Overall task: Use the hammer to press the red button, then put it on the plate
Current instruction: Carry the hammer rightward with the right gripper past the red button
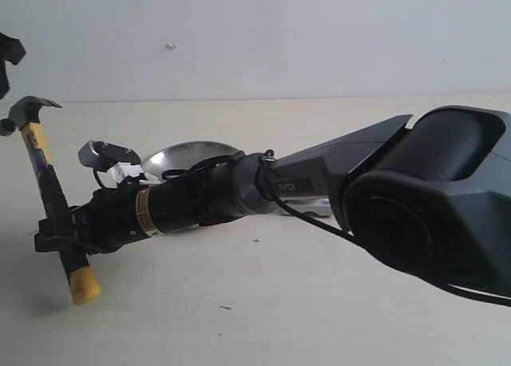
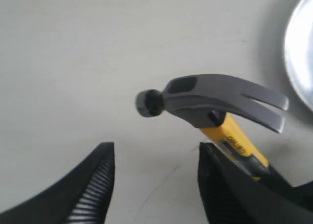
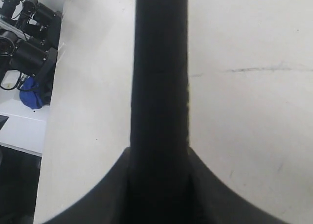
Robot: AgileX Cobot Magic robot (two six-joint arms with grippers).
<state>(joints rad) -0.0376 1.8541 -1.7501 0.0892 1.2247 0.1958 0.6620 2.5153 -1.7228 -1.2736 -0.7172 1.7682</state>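
Note:
The hammer (image 1: 46,182) stands tilted above the table, dark head (image 1: 32,106) up and yellow end (image 1: 84,286) down. My right gripper (image 1: 56,232) reaches across to the far left and is shut on its black handle (image 3: 161,62), which fills the gap between the jaws of that gripper (image 3: 159,158). My left gripper (image 2: 154,150) hovers over the hammer head (image 2: 215,99), open, with only bare table between its fingers (image 2: 95,185). The silver plate (image 1: 188,152) lies behind the right arm, and its rim (image 2: 299,53) shows in the left wrist view. The red button is out of view.
The right arm's bulky body (image 1: 431,198) stretches across the table from the right. A black part of the left arm (image 1: 8,53) shows at the top left. Beyond the table's edge (image 3: 54,116) are dark equipment (image 3: 29,43) and a blue object (image 3: 32,98).

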